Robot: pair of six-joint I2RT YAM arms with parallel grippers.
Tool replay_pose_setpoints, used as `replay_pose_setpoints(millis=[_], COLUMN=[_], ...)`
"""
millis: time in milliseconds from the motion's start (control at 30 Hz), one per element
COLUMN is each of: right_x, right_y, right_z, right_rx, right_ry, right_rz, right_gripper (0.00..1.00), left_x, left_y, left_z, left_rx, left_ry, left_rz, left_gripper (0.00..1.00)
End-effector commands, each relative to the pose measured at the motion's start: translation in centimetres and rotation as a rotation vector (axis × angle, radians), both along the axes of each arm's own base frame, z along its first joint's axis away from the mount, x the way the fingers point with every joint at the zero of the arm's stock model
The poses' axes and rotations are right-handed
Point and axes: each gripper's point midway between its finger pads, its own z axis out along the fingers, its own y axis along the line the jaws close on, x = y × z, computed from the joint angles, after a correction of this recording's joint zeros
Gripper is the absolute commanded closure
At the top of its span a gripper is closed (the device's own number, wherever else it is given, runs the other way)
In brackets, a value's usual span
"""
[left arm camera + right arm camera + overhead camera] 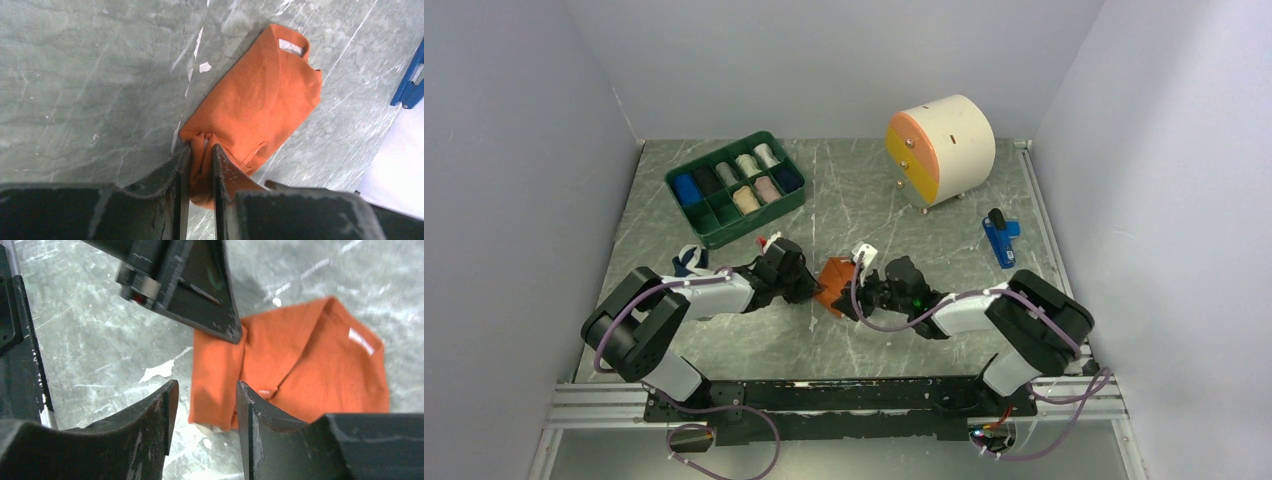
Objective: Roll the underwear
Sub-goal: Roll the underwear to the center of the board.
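The orange-rust underwear (834, 275) lies partly folded on the grey table between my two grippers. My left gripper (200, 150) is shut on a bunched edge of it at its left side; the rest of the cloth (255, 105) spreads flat beyond the fingers. My right gripper (205, 387) is open, low over the table, with a corner of the orange cloth (310, 355) lying between its jaws, not held. The left gripper's finger (200, 295) shows at the top of the right wrist view. The navy underwear with white trim (689, 262) lies crumpled just beyond my left arm.
A green compartment tray (757, 221) with several cloth rolls stands at the back left. A round cream drawer box with an orange and yellow front (939, 148) stands at the back right. A blue tool (1001, 240) lies at the right, near the wall.
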Motion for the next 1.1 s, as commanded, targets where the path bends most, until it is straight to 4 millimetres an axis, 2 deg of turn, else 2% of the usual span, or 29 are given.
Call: replay_pose_setpoints(millis=[0,167,433,567,700,833,1067], right_x=[1.3,1.1,0.8,0.1,-0.4,-1.5,-5.3], right_y=[0.5,1.8,2.7,2.7,2.8,3.4,5.8], right_z=[2.4,2.7,-0.6,-1.8,-1.9,-2.1,-1.1], right_rx=[-0.139,-0.237,-0.381,-0.396,-0.364,-0.314,-0.116], right_ry=[-0.234,-0.369,-0.414,-0.397,-0.376,-0.305,-0.155], right_rz=[-0.01,-0.008,0.002,0.022,0.023,0.045,0.177], right_gripper=[0.5,0.49,0.52,0.59,0.76,0.93,0.98], left_x=[-1.7,-1.7,-1.8,-1.9,-2.0,-2.5,-3.3], left_y=[1.7,1.7,1.8,1.9,2.0,2.6,4.4], left_z=[-1.9,-1.7,-1.6,-1.6,-1.5,-1.3,0.3], left_rx=[0.092,0.09,0.093,0.091,0.09,0.092,0.087], left_ry=[0.084,0.081,0.087,0.087,0.089,0.095,0.071], left_rz=[0.007,0.008,0.01,0.013,0.017,0.038,0.096], left_gripper=[0.8,0.8,0.8,0.8,0.8,0.66,0.34])
